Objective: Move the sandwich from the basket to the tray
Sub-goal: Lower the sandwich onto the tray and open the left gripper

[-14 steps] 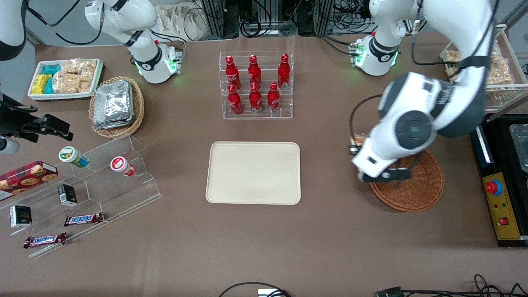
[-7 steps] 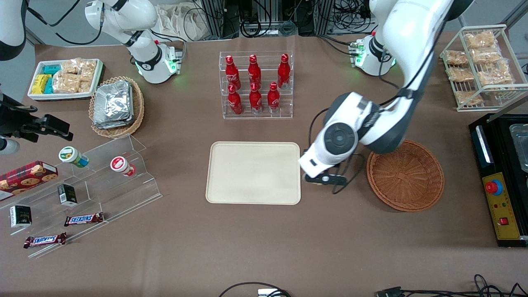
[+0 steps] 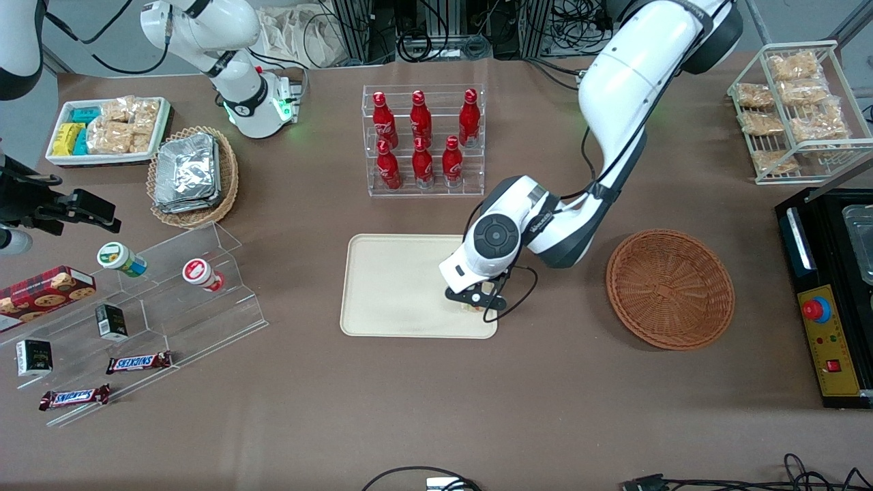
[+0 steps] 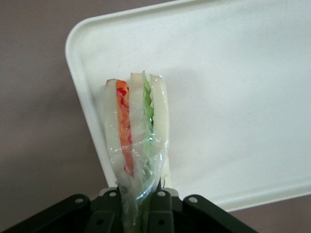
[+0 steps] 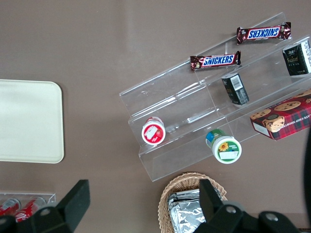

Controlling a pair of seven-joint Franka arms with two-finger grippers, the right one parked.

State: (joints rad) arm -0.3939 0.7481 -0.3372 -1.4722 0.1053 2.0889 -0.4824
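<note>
Over the tray [image 3: 402, 286], at the corner nearest the front camera on the working arm's side, the gripper [image 3: 475, 301] hangs with its fingers pointed down. It is closed on the sandwich [image 4: 137, 141], pinching the narrow end of the wedge between its fingertips [image 4: 160, 200]. In the left wrist view the sandwich projects straight out from the gripper, with the cream surface of the tray [image 4: 228, 97] and its rounded corner directly past it; the tip of the wedge lies over the tray, just inside the rim. Whether the sandwich touches the tray surface cannot be determined. In the front view only a small pale piece of the sandwich [image 3: 469, 307] shows below the black gripper body. The sandwich is a thin triangular wedge seen edge-on: three pale bread slices, one orange-red filling layer between the first pair, and one green leafy layer between the second pair. Clear film wraps it and bunches into creases where the gripper clamps it. The tray is a flat cream rectangle with rounded corners and a low rim, and carries nothing else. The basket [image 3: 670, 288], round and reddish-brown wicker, sits on the brown counter [image 3: 436, 409] toward the working arm's end, well apart from the tray, with no contents. A clear rack of red bottles [image 3: 423, 140] stands farther from the front camera than the tray.
</note>
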